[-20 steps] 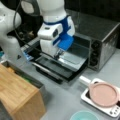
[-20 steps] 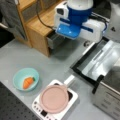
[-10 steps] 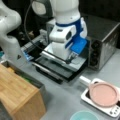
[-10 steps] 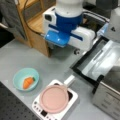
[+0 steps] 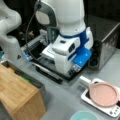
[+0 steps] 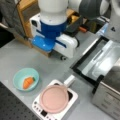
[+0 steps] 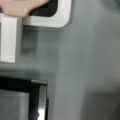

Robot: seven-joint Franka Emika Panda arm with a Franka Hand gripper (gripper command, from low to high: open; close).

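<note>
grey bench: we see the gripper has swung from the oven door toward the pink pan; its claw's state we cannot tell.

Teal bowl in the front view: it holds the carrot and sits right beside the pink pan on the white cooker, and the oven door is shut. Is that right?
Not quite. The oven door is open, folded down flat, as both front views show. The rest holds: the teal bowl holds the carrot and sits beside the pink pan on the white cooker.
</note>
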